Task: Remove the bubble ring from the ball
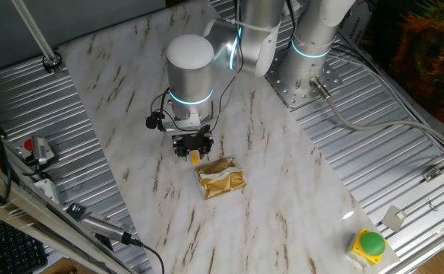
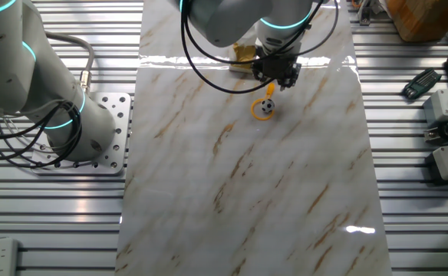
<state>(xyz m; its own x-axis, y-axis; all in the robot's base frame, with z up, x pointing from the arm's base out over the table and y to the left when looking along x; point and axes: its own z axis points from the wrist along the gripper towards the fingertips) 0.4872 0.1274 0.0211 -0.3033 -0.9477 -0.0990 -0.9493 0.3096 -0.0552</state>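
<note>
So the small orange-yellow plastic bubble ring [image 2: 263,108] is lying flat on the white marble-patterned tabletop [image 2: 247,184] with the tiny white ball with black soccer patches [image 2: 266,107] sitting right inside its loop, so the ring goes around the ball and both rest on the table. The ring's short straight handle sticks up toward the black two-finger gripper [image 2: 274,83], which hangs right over it at the end of the silver arm with the glowing cyan bands. In the other fixed view the handle's tip looks like it reaches up between the fingertips, but honestly I can't tell if the fingers are actually pinched on it or just sitting around it, it's too small and dark there. From the one fixed view the gripper [image 1: 193,148] blocks most of the action; you only get a sliver of orange poking out below it, and the ball is hidden. Just beside the gripper on that side is a crumpled gold foil packet [image 1: 220,178], near the ring but apart from it. Well away at the table's corner sits a round green button on a yellow base [image 1: 371,244], on the marble sheet itself.
</note>
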